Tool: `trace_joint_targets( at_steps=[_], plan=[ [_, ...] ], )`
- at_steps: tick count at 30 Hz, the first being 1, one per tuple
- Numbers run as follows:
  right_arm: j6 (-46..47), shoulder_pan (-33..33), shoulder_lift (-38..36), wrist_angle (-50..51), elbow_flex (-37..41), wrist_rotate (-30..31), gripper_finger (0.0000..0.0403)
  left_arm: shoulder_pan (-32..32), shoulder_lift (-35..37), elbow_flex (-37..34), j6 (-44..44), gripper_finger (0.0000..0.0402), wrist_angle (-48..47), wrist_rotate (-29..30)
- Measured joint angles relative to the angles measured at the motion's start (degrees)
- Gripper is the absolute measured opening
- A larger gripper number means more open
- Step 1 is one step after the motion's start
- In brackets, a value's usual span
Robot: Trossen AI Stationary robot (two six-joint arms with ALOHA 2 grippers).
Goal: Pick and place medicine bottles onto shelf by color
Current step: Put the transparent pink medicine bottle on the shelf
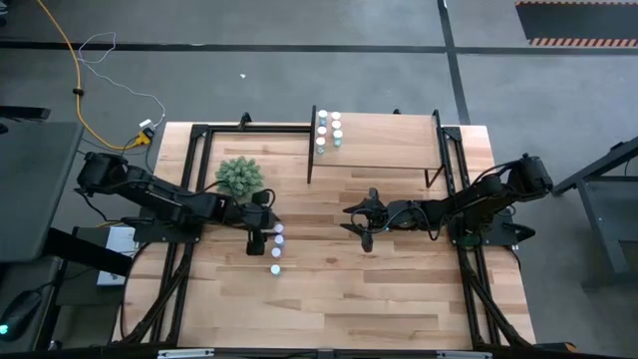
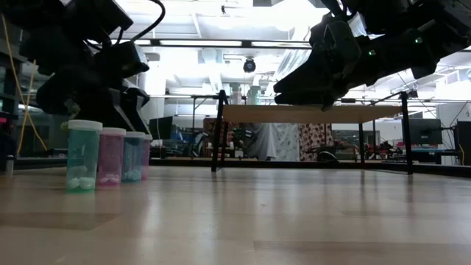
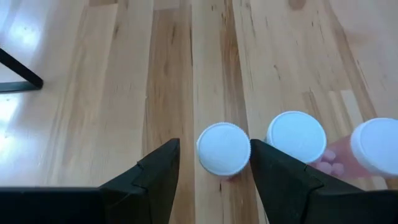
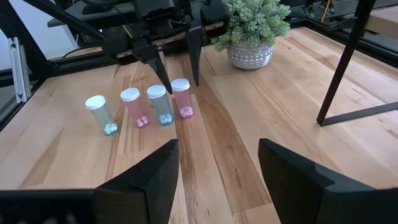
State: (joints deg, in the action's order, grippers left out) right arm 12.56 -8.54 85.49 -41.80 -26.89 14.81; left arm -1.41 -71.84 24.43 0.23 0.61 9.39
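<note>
A: Which one is in hand? I count four small clear plastic medicine bottles with white caps in a row on the striped wooden tabletop (image 1: 329, 299).

B: The end one nearest the plant, the pink-bodied bottle with the white cap (image 4: 181, 98). It stands upright, just beside the bluish bottle (image 4: 160, 104); beyond that come another pink bottle (image 4: 134, 107) and a teal bottle (image 4: 102, 114).

A: And the left gripper (image 4: 177, 71)?

B: It hangs right over that end bottle, fingers spread, one dark finger on each side of the cap and touching nothing as far as I can see. The wrist camera shows the cap centred in the gap.

A: So how should it go down?

B: Straight down, I'd say, keeping the cap centred. The finger on the bluish bottle's side has the least room, so any drift could tip that neighbour. Close on the body below the cap, then lift straight up before swinging away.

A: Where to?

B: The light-wood shelf board on black metal legs (image 1: 389, 140) at the table's far edge, where several bottles (image 1: 329, 130) already stand in a cluster. It should join the pink ones.

A: The right gripper (image 1: 361, 221)?

B: Waiting mid-table in front of the shelf, fingers apart, empty.
</note>
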Motion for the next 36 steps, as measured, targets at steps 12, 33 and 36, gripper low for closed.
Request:
trace_joint_targets(
  at_steps=[12,33,36],
  plan=[
    [0.00,0.00,0.00,0.01,0.00,0.00,0.0211,0.00,-2.32,0.03,0.52,0.0184,2.76,0.07],
    [-0.01,0.00,0.00,0.02,0.00,0.00,0.0211,0.00,-2.30,0.02,0.51,0.0104,3.36,0.29],
    [0.00,0.00,0.00,0.02,0.00,0.00,0.0211,0.00,-2.30,0.73,1.80,0.0117,3.68,0.73]
  ],
)
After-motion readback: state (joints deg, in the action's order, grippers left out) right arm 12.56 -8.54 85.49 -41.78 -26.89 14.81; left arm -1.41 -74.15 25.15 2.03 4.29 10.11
